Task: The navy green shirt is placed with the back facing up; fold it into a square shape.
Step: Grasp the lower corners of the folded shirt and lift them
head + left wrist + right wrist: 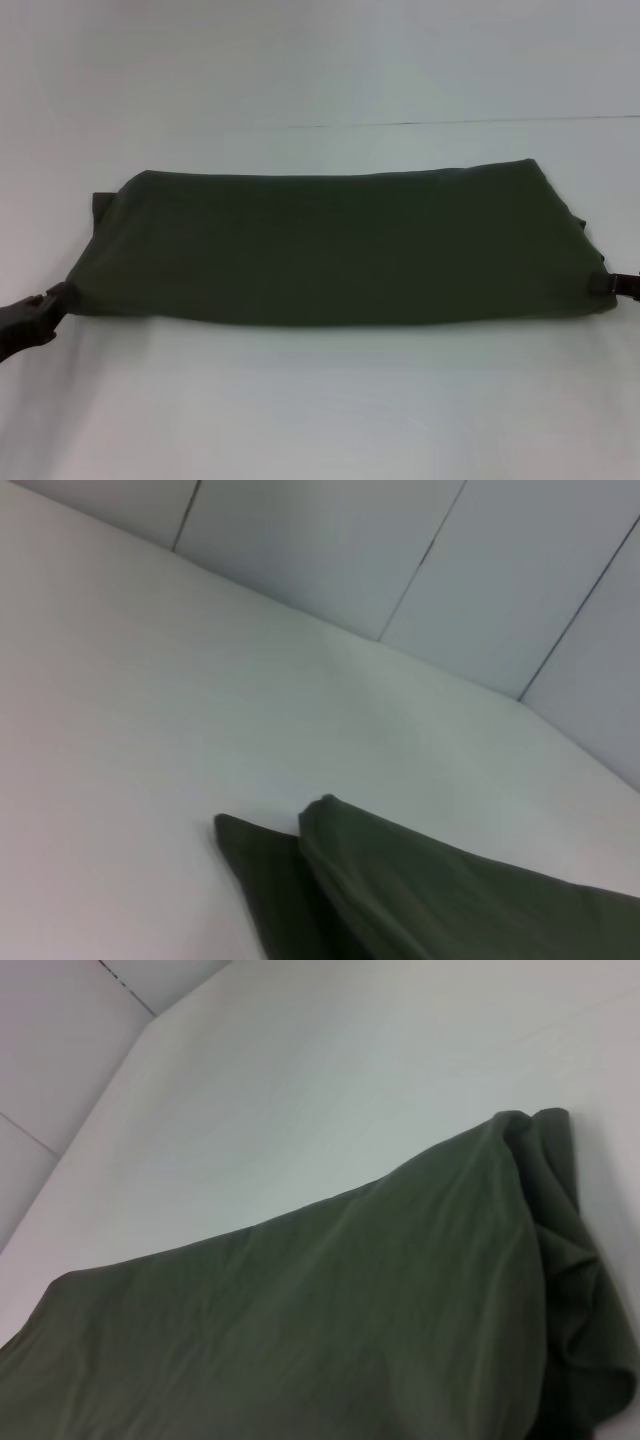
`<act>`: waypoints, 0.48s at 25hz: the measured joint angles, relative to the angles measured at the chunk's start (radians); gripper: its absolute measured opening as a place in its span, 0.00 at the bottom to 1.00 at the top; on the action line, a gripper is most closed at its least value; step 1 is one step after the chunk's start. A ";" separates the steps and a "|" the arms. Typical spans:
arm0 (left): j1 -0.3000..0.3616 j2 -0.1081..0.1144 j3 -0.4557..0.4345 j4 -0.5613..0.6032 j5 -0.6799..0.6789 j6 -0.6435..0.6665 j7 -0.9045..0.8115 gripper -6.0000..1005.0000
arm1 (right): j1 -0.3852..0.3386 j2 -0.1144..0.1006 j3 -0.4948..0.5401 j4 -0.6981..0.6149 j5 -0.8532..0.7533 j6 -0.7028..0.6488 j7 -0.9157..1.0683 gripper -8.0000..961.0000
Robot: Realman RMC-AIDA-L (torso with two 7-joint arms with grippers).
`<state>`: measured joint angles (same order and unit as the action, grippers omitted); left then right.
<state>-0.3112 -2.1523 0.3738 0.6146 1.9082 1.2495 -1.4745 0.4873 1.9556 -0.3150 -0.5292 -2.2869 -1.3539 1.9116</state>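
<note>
the white bench [320,410] is carrying the navy green shirt [340,250], half folded; left hand [48,300] and right hand [612,283] are pinching its ends, next probably folding crosswise

The navy green shirt [335,245] lies folded into a wide horizontal band on the white table, layers doubled, edges slightly rumpled at both ends.

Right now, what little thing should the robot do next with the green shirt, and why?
Probably let go of both ends, then fold again. The navy green shirt lies as a long wide band, not yet a square. The left claw is at its left corner and the right claw at its right edge.
</note>
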 joint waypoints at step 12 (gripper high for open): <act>0.037 0.003 -0.064 0.007 -0.005 0.119 -0.003 0.16 | -0.019 -0.002 0.007 -0.013 0.025 -0.032 -0.017 0.09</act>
<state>-0.2746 -2.1490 0.3100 0.6212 1.9035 1.3683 -1.4775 0.4684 1.9533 -0.3082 -0.5423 -2.2621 -1.3864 1.8946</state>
